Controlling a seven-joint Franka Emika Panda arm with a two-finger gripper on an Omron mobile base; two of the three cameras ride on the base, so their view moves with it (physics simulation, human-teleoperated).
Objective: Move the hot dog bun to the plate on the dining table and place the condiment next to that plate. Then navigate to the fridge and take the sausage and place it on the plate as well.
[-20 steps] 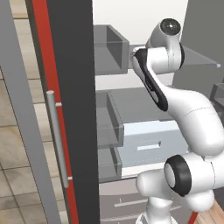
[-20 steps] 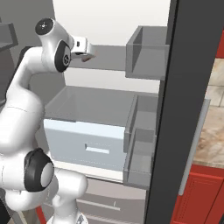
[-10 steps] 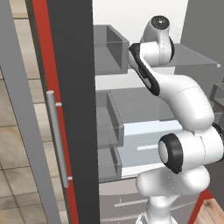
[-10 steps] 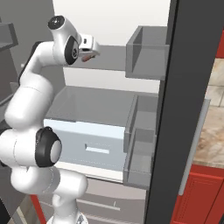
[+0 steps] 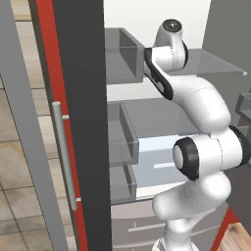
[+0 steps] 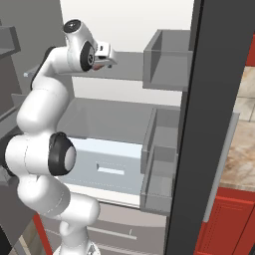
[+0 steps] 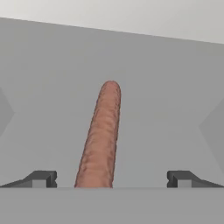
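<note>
Your tool stands wide open, its tips straddling the sausage, which lies lengthwise between them on the fridge shelf. That alignment looks set for closing across its slim width.

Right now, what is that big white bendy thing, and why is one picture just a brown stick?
The white thing is a robot arm reaching into an open fridge. Two pictures come from cameras behind it, one on each side. The third comes from a camera on its hand, looking along the gripper. The brown stick is a sausage lying on a grey fridge shelf. It sits between the wide-open jaws, and nothing is held yet.
</note>
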